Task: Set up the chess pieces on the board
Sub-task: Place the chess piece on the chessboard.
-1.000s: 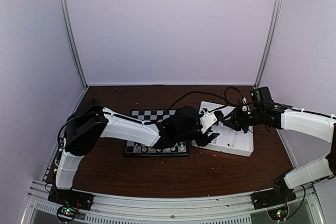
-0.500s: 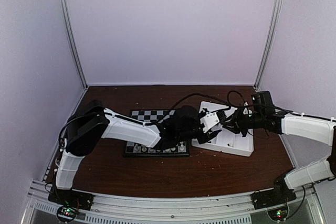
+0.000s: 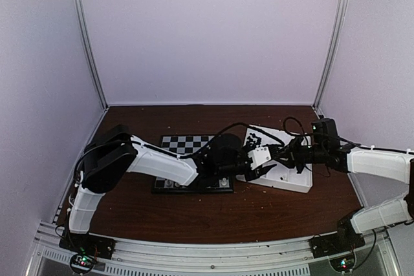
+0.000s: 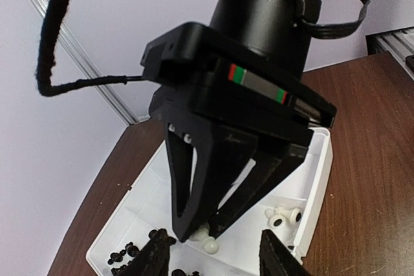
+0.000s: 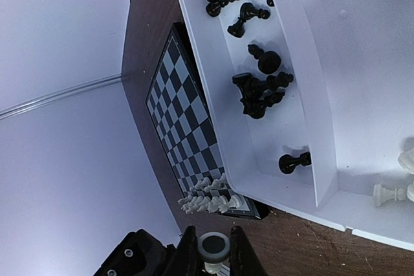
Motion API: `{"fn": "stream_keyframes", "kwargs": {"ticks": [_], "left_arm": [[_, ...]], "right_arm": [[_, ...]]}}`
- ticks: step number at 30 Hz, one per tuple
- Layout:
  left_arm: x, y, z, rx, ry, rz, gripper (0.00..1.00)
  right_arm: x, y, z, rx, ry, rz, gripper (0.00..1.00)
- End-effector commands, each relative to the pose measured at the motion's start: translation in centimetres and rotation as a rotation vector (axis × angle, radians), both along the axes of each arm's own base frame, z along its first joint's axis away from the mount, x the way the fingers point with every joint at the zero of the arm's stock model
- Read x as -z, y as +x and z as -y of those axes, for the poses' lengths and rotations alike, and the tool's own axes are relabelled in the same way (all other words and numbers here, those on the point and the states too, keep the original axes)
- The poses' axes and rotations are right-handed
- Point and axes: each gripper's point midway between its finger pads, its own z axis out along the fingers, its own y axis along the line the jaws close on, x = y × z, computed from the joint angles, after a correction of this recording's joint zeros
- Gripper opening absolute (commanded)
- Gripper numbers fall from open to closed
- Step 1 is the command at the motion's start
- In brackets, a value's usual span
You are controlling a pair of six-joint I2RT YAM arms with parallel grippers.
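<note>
Handover, by the look of it, hinged on one line. The white piece [image 5: 213, 248] sat pinched in the right gripper [image 4: 202, 231], base toward that wrist and head poking out past the tips. Its long axis therefore ran out along that gripper and straight at the left gripper [image 4: 215, 258]. The left fingers [image 4: 155, 260] stood spread, one on either side of those tips, with the piece just ahead and not yet touched. Both grippers hung over the tray [image 3: 292, 184], just right of the board [image 3: 187, 141]. The left arm [image 3: 162, 163] lay nearer the board, so the piece likely had to pass to it.
</note>
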Motion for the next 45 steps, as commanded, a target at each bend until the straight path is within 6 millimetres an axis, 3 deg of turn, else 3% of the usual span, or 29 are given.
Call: {"fn": "stream_keyframes", "kwargs": {"ticks": [1,20,35,45], "left_arm": [[-0.1,-0.6,0.5,0.038,-0.029,0.037,0.49],[0.5,0.2,0.9,0.016,-0.005,0.113,0.42],[0.5,1.1,1.1,-0.025,-0.030,0.151,0.40],[0.3,0.7,1.3,-0.003,-0.038,0.153,0.33]], "right_arm": [[-1.2,0.3,0.3,0.039,0.048,0.025,0.15],[-1.3,-0.7,0.1,0.067,0.130,-0.043,0.15],[-0.3,-1.5,0.4,0.108,0.164,-0.114,0.15],[0.3,-1.6,0.6,0.120,0.167,-0.124,0.15]]}}
